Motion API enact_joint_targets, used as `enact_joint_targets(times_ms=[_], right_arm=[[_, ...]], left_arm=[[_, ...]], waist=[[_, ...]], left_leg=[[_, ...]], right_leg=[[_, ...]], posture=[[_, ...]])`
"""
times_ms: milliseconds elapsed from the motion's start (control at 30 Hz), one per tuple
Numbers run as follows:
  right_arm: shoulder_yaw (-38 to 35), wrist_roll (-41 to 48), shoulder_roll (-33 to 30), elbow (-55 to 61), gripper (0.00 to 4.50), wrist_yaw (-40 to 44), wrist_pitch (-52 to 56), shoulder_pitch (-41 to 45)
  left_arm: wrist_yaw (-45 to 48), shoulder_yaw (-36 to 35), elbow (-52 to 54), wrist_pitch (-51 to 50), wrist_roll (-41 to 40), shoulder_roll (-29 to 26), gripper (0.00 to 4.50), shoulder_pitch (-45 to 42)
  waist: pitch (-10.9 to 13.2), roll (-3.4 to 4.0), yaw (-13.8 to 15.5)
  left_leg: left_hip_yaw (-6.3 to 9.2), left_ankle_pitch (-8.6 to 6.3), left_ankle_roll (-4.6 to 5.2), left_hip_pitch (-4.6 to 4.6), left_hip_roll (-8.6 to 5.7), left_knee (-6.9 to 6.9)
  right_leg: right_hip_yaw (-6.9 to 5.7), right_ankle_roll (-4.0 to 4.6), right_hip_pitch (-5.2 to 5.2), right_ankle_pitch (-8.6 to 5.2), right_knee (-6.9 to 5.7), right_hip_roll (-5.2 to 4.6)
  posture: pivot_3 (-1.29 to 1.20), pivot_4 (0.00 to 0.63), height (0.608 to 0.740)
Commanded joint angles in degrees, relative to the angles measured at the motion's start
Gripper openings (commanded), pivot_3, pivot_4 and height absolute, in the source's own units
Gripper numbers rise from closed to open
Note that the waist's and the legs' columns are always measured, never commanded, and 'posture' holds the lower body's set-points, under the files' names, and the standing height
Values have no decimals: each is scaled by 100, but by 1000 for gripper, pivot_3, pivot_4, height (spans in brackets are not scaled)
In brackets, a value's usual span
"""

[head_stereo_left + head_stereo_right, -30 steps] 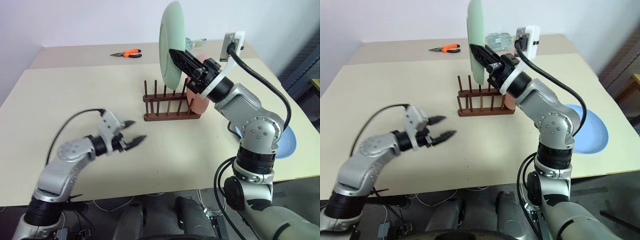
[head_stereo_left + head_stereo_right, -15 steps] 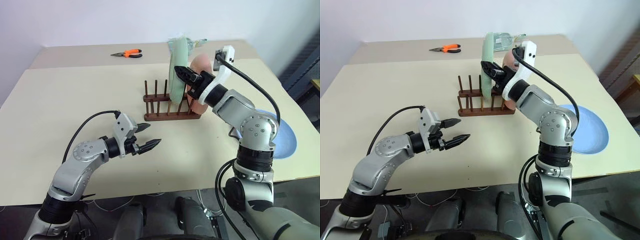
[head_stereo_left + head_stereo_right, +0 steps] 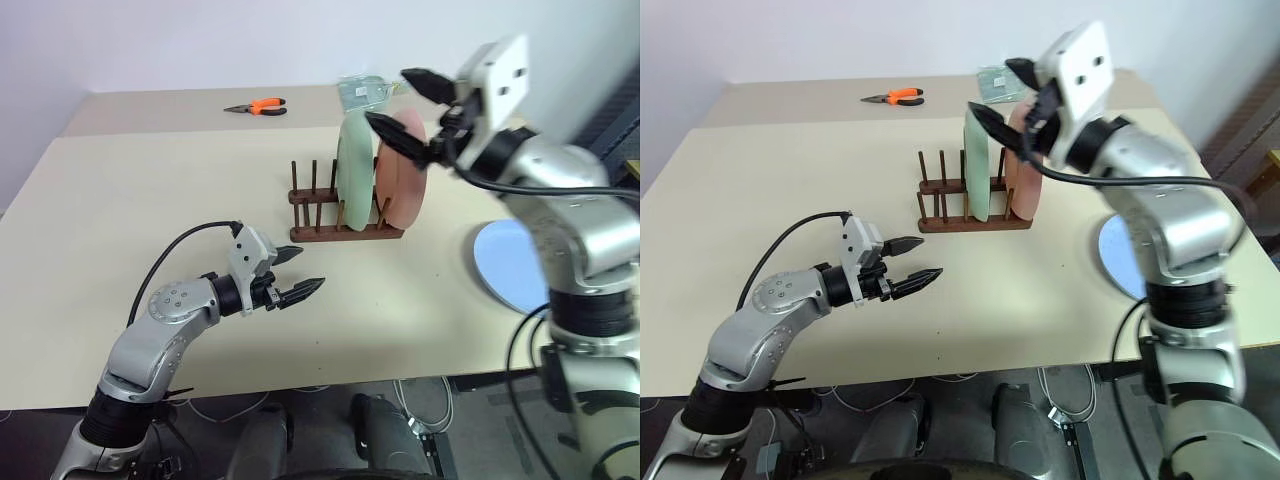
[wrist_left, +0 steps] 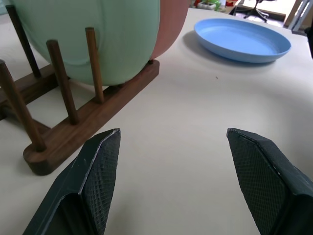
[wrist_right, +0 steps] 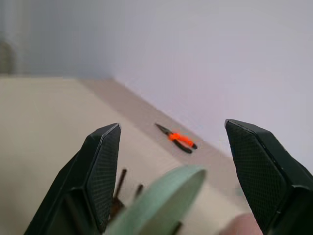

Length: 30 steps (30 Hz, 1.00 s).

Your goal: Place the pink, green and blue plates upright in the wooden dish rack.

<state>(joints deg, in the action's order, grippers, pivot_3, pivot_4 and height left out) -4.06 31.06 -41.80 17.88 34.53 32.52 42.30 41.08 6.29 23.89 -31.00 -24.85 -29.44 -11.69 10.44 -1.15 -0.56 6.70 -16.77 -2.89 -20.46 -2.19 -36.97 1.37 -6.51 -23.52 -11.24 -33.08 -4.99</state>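
Wooden dish rack (image 3: 340, 218) sits toward the far middle of the desk (image 3: 150, 200), long side running left-right, several bare pegs at its left end. Green plate (image 3: 354, 172) stands upright on edge in the rack between pegs, roughly mid-rack. Pink plate (image 3: 402, 182) stands upright just to its right at the rack's right end, very close to the green one; can't tell if the two touch. Blue plate (image 3: 508, 262) lies flat on the desk near the right edge, well apart from the rack, not racked. Right gripper (image 3: 405, 108) is up in the air above the tops of the green and pink plates, fingers spread wide, holding nothing; in the right wrist view the green plate's rim (image 5: 161, 203) shows below and between the two fingers (image 5: 101, 171), clear of both. Left gripper (image 3: 290, 275) hovers low over the desk nearer the front edge, left of and in front of the rack, pointing right toward it, fingers spread apart and empty; left wrist view has its fingers (image 4: 95, 181) apart over bare desk, with the rack's near rail, the green and pink plates and the blue plate ahead of it. Orange-handled pliers (image 3: 256, 106) lie near the far edge, left of the rack. A clear packet-like item (image 3: 358, 90) sits at the far edge behind the rack, what it is can't tell.
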Motion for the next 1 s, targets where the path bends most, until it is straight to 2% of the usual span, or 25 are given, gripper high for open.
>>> enact_joint_targets(times_ms=[33, 100, 200, 333, 467, 567, 800, 900, 1000], right_arm=[[-1454, 488, -1329, -111, 4333, 1200, 700, -1262], [-1775, 328, -1800, -35, 4475, 1479, 845, -2198], [-1947, 96, -2020, 242, 4475, 1568, 873, -3246], [-1249, -847, -1442, 345, 4475, 376, 914, -4042], [-917, -1212, -995, 217, 4475, -251, 1251, -4050], [-728, -1457, -745, -151, 3619, -621, 1479, -3997], [-881, -1656, -600, -536, 141, -885, 1357, -3507], [-1048, -1717, -650, -569, 64, -873, 902, -3023], [-1358, -1543, -551, -613, 64, -925, 123, -1857]], left_arm=[[151, 152, 31, 161, 123, -57, 3574, -109], [242, 198, -38, 187, 110, -58, 3574, -139], [369, 259, -164, 247, 110, -41, 3574, -209], [588, 446, -418, 387, 199, 23, 3574, -442], [676, 483, -501, 404, 216, 49, 3574, -523], [696, 485, -527, 419, 225, 67, 3574, -543], [683, 416, -581, 418, 267, 43, 3574, -490], [679, 431, -553, 425, 318, -2, 3574, -409], [677, 418, -487, 416, 329, -29, 3574, -308]], waist=[[-3, -13, 126], [-2, -10, 139], [0, 2, 64], [-3, 0, -27], [3, 11, -18], [3, 8, 7], [2, 6, 3], [2, 6, -24], [18, 33, -57]], left_leg=[[7, -2, 4, -4, -3, -5], [-1, -10, 16, -3, -7, -11], [-23, -13, 21, 1, -4, -11], [-26, -14, 20, 3, 9, -6], [-27, -13, 20, 2, 4, -8], [-25, -13, 20, -1, -1, -11], [-21, -13, 20, 5, -3, -16], [-21, -13, 20, 6, -1, -13], [-25, -13, 20, 6, 1, -11]], right_leg=[[-6, 2, 8, 0, 6, -3], [-3, 2, 13, -3, 11, -11], [6, -2, 7, -4, 8, -15], [4, -17, 10, -15, -1, -4], [7, -15, -4, -13, 0, -8], [7, -16, -3, -11, 1, -12], [6, -17, 6, -12, 1, -12], [6, -17, 6, -12, 0, -9], [8, -18, 2, -11, -1, -7]], posture=[[0, 150, 740], [0, 150, 740], [0, 150, 740], [0, 150, 740], [0, 150, 740], [0, 150, 740], [0, 150, 740], [0, 150, 740], [0, 150, 740]])
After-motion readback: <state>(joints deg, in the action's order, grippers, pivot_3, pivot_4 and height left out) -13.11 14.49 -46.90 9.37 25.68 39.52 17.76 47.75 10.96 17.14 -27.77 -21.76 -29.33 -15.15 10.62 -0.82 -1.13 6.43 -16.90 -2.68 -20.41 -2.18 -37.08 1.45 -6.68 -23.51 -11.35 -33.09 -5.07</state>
